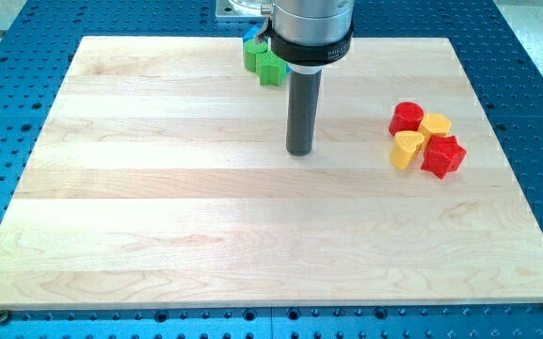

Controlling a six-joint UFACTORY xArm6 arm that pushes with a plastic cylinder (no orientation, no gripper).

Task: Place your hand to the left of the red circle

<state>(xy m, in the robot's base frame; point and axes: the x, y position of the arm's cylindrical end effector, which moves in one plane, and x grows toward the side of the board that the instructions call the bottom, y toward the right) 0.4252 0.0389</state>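
Observation:
The red circle [406, 118] sits at the view's right on the wooden board [158, 207], at the upper left of a tight cluster. Touching it are a yellow block [435, 125] and a yellow heart [406, 149], with a red star [443, 156] beyond them. My tip [299, 152] rests on the board near the middle, well to the left of the red circle and slightly lower in the view. Nothing lies between the tip and the cluster.
Green blocks [263, 62] and a blue block [251, 40] sit at the board's top edge, partly hidden behind the arm's body [311, 33]. A blue perforated table [535, 113] surrounds the board.

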